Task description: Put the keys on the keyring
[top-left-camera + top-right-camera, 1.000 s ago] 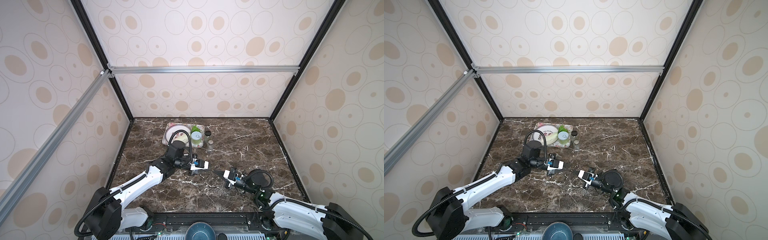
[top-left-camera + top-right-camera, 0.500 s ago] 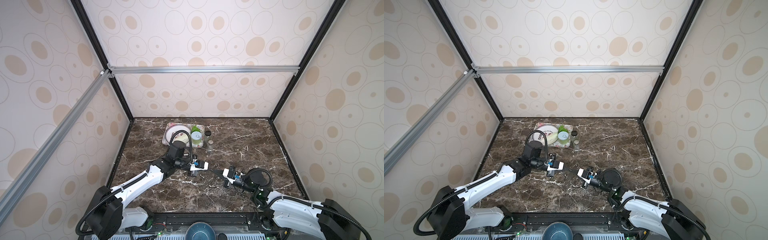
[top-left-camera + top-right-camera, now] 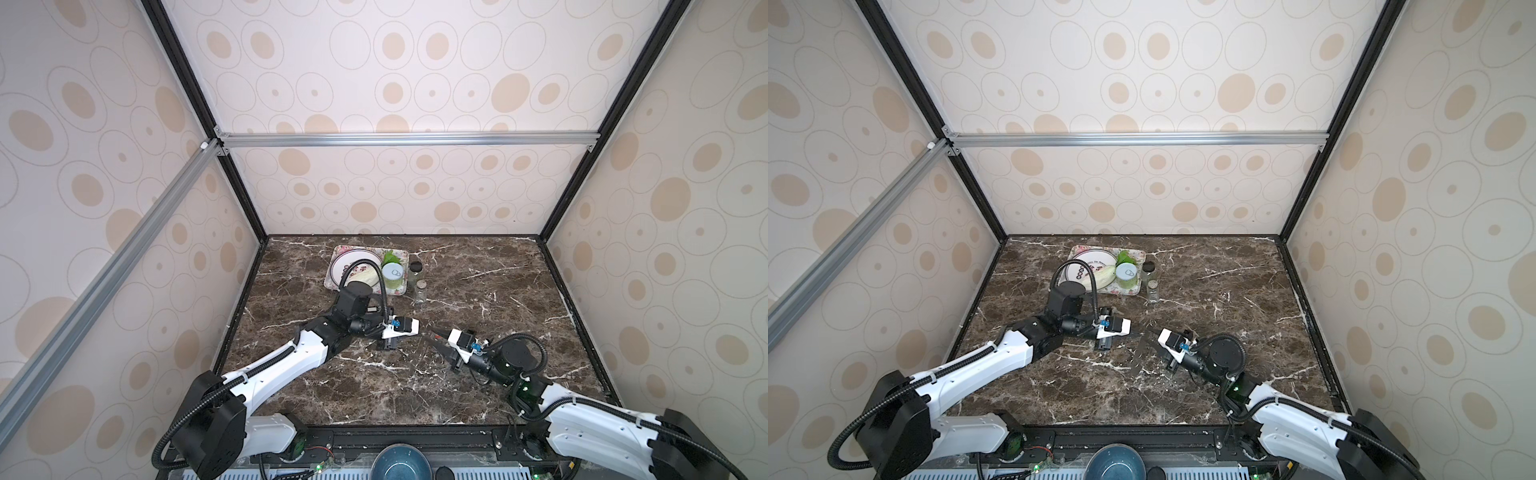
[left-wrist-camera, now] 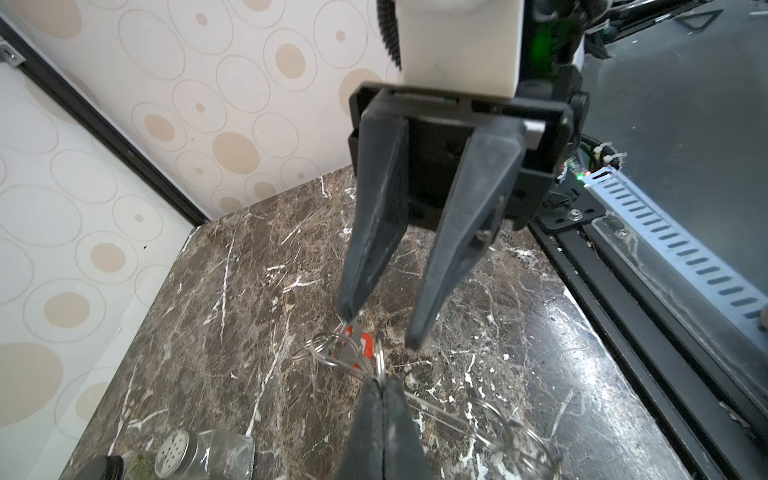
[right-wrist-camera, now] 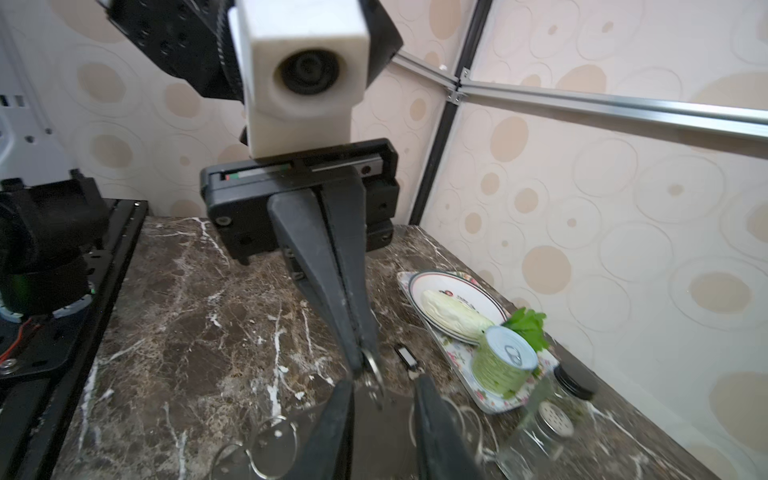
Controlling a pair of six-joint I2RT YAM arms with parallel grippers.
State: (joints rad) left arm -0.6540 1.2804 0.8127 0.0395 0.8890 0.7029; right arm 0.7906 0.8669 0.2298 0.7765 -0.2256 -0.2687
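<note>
Parts the right claw (image 4: 380, 328) a little, shut only a moment ago, and brings it closer to the left claw (image 4: 377, 384), now clamped tight on a thin wire ring (image 4: 381, 362) held on edge high over the table (image 4: 249, 332). Reads as letting go of the red key (image 4: 360, 347), lying just below the parted jaws, close against one of them and just beside the held ring; hard to tell whether threaded on yet. Leaves the black key (image 5: 405, 355) flat on the table, near the tray, not yet picked up.
</note>
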